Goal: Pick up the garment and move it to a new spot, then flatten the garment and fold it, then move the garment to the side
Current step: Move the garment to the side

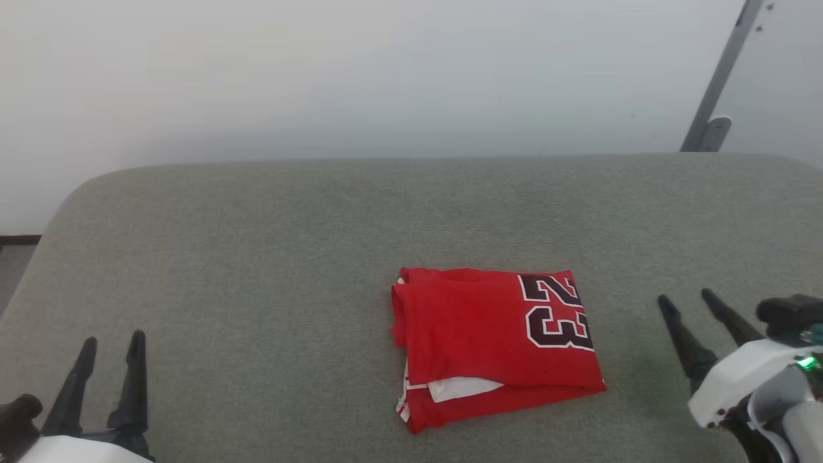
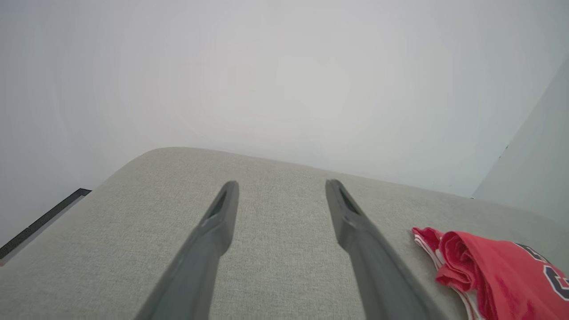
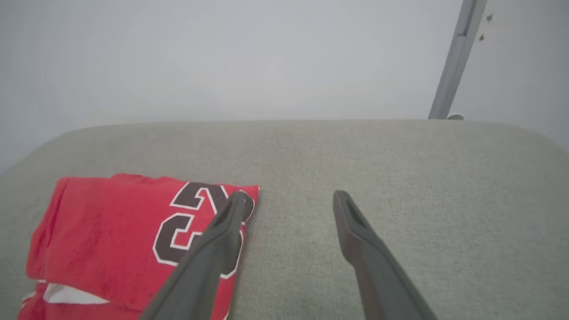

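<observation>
Your garment (image 1: 488,341) lies folded on the grey cloth counter (image 1: 257,257), a bit right of the middle and close to the near edge. It is red, and a big black "23" with white edges shows on its right end. A bit of white cloth peeks out at the front fold, and some red-and-white striped trim shows at the front left corner.

Your left hand (image 1: 114,339) sits at the lower left, well apart from the garment. Its two dark fingers are spread wide with nothing between them. In the left wrist view, the left hand (image 2: 281,183) points over bare grey cloth, and the garment (image 2: 489,271) is off to its right.

Your right hand (image 1: 685,296) sits at the lower right, near the number end of the garment but not touching it. Its fingers are spread wide too, and it holds nothing. In the right wrist view, one finger of the right hand (image 3: 290,194) crosses in front of the "23" on the garment (image 3: 102,231).

A pale wall (image 1: 321,77) stands behind the counter, and a grey metal pole (image 1: 720,83) leans at the far right.
</observation>
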